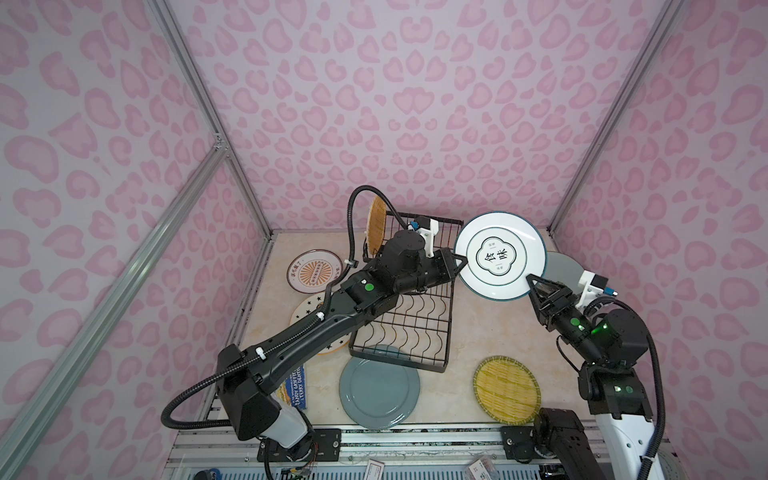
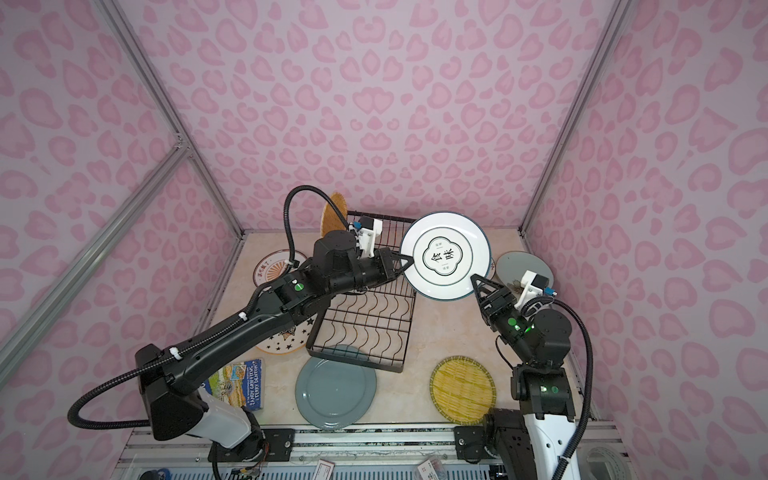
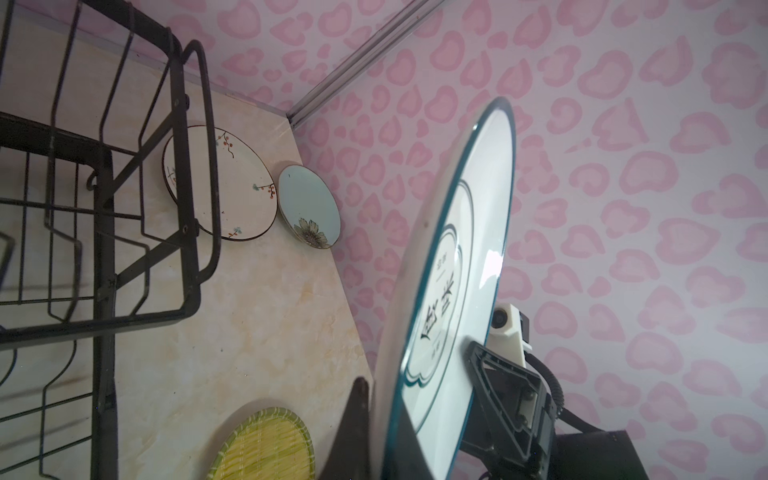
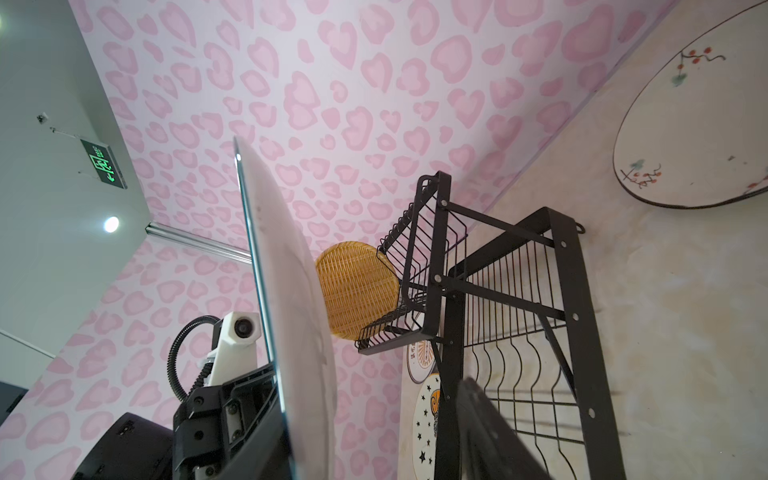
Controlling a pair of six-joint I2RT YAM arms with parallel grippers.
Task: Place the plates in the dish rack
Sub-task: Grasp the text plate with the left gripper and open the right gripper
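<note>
A white plate with dark rings and black characters (image 1: 498, 255) (image 2: 446, 255) hangs on edge in the air to the right of the dish rack (image 1: 448, 332) (image 2: 409, 332). My left gripper (image 1: 461, 259) (image 3: 380, 432) is shut on its left rim. My right gripper (image 1: 534, 280) (image 4: 374, 432) stands open at the plate's lower right rim; one finger lies against the plate's face, the other is well clear. An orange woven plate (image 1: 376, 226) (image 4: 357, 291) stands upright in the rack's raised tier. The lower wavy-wire tier holds nothing.
Flat on the table lie a sunburst plate (image 1: 313, 272), a star plate (image 1: 307, 311), a teal-grey plate (image 1: 378, 386), a yellow woven plate (image 1: 507, 388), a sprig plate (image 3: 216, 183) and a pale blue plate (image 1: 561, 270). A blue book (image 2: 237, 382) lies front left.
</note>
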